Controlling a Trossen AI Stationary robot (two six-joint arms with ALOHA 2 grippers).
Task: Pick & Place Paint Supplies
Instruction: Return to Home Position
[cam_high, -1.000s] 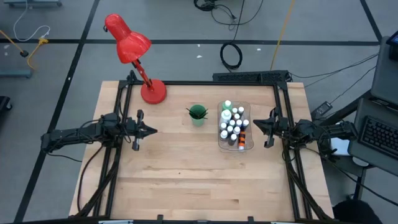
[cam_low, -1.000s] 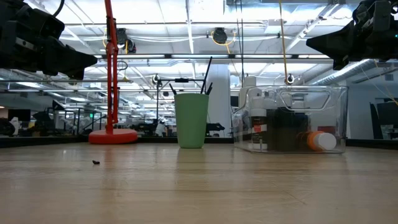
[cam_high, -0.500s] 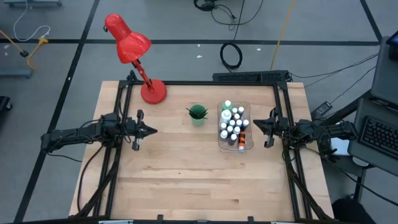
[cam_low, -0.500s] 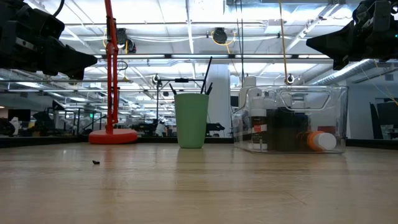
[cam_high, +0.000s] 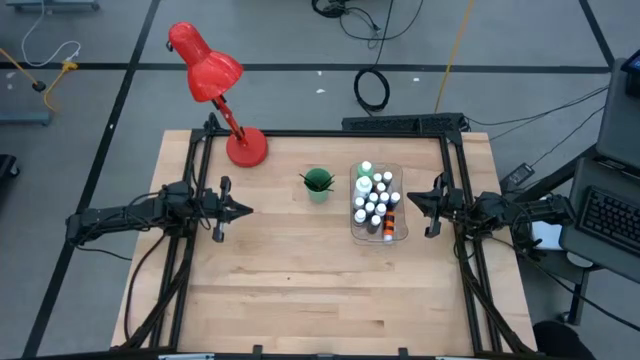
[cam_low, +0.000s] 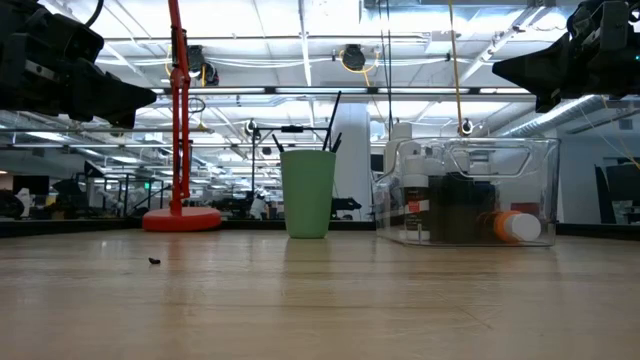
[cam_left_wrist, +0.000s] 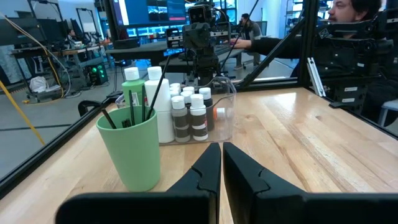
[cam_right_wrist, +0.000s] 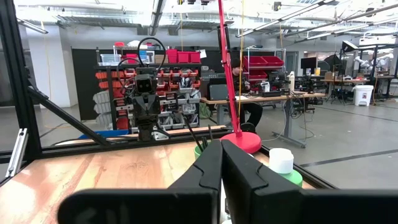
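Evidently you're done: bottles (cam_left_wrist: 189, 115) fill the bin (cam_low: 540, 170), brushes (cam_low: 334, 115) the cup (cam_low: 307, 195) beside it; left gripper (cam_high: 244, 210) and right gripper (cam_high: 413, 199) flank the bin, pinched together, empty.

Tally: 1 green cup (cam_low: 307, 195), 1 clear bin (cam_low: 535, 170), 1 red lamp (cam_high: 205, 65), 2 grippers: left gripper (cam_high: 243, 210) and right gripper (cam_high: 412, 198).
In the cup at least 3 dark brushes (cam_left_wrist: 155, 90); in the bin 2 taller bottles (cam_left_wrist: 160, 115), roughly 10 small white-capped bottles (cam_left_wrist: 198, 118) and 1 orange item (cam_low: 512, 227) lying flat.
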